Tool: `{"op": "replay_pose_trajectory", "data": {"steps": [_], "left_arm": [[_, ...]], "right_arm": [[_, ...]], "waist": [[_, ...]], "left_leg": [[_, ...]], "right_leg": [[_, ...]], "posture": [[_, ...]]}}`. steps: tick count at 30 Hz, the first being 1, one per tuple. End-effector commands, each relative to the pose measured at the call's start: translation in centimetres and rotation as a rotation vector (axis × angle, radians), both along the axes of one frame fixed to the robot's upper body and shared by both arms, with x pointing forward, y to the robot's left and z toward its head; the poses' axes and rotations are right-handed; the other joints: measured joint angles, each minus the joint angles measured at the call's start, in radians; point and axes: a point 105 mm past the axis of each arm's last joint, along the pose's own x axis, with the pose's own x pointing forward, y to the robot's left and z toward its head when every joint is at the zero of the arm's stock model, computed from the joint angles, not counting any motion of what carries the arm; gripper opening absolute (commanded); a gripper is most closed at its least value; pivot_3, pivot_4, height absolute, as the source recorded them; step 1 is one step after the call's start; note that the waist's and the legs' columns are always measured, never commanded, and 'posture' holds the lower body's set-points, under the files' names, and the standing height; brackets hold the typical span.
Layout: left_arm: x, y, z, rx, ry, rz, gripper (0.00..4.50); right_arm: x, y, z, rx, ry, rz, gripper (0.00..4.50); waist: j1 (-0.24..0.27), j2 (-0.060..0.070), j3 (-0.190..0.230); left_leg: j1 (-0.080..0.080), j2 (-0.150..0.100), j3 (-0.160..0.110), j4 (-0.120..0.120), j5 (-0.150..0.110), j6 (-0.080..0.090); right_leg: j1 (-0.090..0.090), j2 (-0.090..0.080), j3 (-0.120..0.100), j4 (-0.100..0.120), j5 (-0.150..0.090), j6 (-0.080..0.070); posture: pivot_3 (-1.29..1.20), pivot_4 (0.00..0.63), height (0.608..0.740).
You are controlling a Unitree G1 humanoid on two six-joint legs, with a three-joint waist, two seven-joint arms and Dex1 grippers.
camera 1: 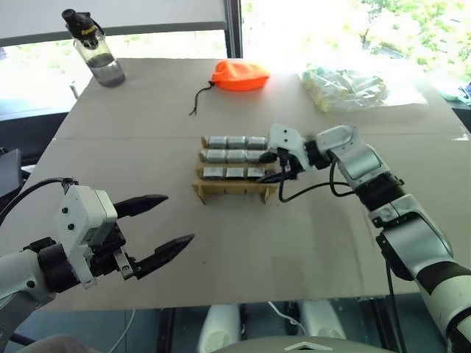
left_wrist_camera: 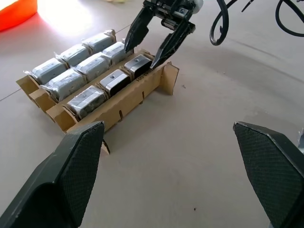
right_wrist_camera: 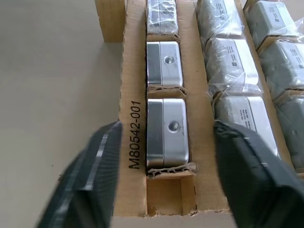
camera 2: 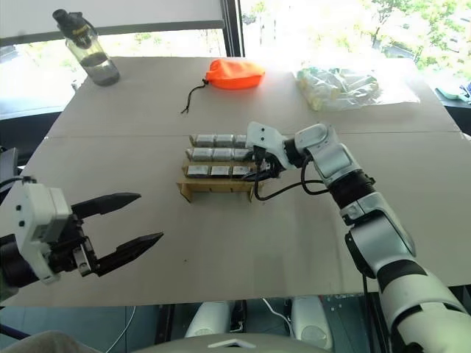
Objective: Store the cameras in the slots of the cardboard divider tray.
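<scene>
On the broad grey table (camera 1: 309, 243) sits the tan cardboard divider tray (camera 1: 229, 189), its slots filled with small silver-grey cameras (camera 1: 235, 157). The right tool (left_wrist_camera: 150, 46) hangs released over the end camera; the left tool (camera 1: 158, 226) gapes empty, well apart.

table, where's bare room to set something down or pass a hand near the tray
Free: the wide bare table in front of the tray, and the strip between tray and orange pouch. Crowded: the tray's right end, where the right end effector hovers open over the cameras.
</scene>
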Motion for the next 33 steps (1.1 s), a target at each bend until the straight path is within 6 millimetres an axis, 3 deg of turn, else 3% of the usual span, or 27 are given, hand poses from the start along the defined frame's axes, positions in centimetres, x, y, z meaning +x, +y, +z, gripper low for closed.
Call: {"op": "replay_pose_trajectory", "data": {"steps": [1, 5, 8, 12, 17, 20, 26, 33], "left_arm": [[-0.1, -0.4, 0.4, -0.002, -0.030, -0.005, 4.50], [0.0, -1.7, -0.4, -0.092, -0.056, -0.002, 4.50], [0.1, -2.7, -2.3, -0.112, -0.034, 0.036, 4.50], [-0.1, -3.4, -5.5, -0.099, -0.011, 0.090, 4.50], [1.5, -0.8, -9.0, -0.061, -0.105, 0.334, 4.50], [1.4, 0.5, -11.4, -0.084, -0.095, 0.467, 4.50], [0.6, 0.2, -12.8, -0.157, -0.091, 0.447, 4.50], [1.0, 0.0, -13.0, -0.165, -0.073, 0.345, 4.50]], "right_arm": [[0.1, -0.9, 4.0, 0.102, -0.069, -0.011, 4.30], [-1.8, -3.3, 4.9, 0.174, -0.011, -0.015, 4.30], [-3.2, -5.2, 5.3, 0.336, -0.008, -0.030, 4.30], [-3.9, -8.7, 1.7, 0.326, -0.034, -0.187, 4.30], [-5.3, -13.2, -2.6, 0.325, -0.033, -0.383, 4.30], [-6.3, -16.4, -4.5, 0.347, -0.066, -0.500, 4.30], [-9.1, -20.9, -7.3, 0.366, -0.065, -0.662, 4.30], [-11.1, -21.9, -8.6, 0.387, -0.067, -0.717, 4.30]], "waist": [[0.002, 0.001, 0.000], [0.007, 0.002, 0.001], [0.009, 0.000, 0.000], [0.006, 0.001, 0.000], [0.013, 0.001, 0.000], [0.012, 0.001, -0.001], [0.019, -0.001, -0.002], [0.026, -0.001, -0.003]], "left_leg": [[0.000, 0.000, 0.000, 0.000, 0.000, 0.000], [-0.001, -0.001, -0.001, 0.000, 0.000, 0.000], [-0.002, -0.001, -0.004, -0.002, 0.000, 0.000], [-0.002, -0.002, -0.003, -0.002, -0.001, 0.000], [-0.001, -0.002, -0.003, -0.001, -0.001, 0.001], [0.001, -0.001, -0.001, -0.001, -0.003, 0.006], [0.002, 0.000, 0.001, 0.000, -0.005, 0.009], [0.003, 0.001, 0.003, 0.000, -0.005, 0.009]], "right_leg": [[0.000, 0.000, 0.000, 0.000, 0.000, 0.000], [0.000, -0.002, 0.000, -0.001, 0.000, 0.000], [0.002, -0.002, -0.003, -0.004, 0.000, 0.001], [0.002, -0.002, -0.002, -0.004, 0.000, 0.001], [0.002, -0.001, -0.002, -0.004, 0.000, 0.000], [0.002, 0.001, -0.001, -0.003, -0.001, -0.001], [0.002, 0.000, 0.000, -0.002, -0.002, -0.001], [0.002, 0.002, 0.001, -0.002, -0.002, -0.001]], "posture": [[0.00, 0.150, 0.740], [0.00, 0.150, 0.740], [0.00, 0.150, 0.740], [0.00, 0.150, 0.740], [0.00, 0.150, 0.740], [0.00, 0.150, 0.740], [0.00, 0.150, 0.740], [0.00, 0.150, 0.740]]}}
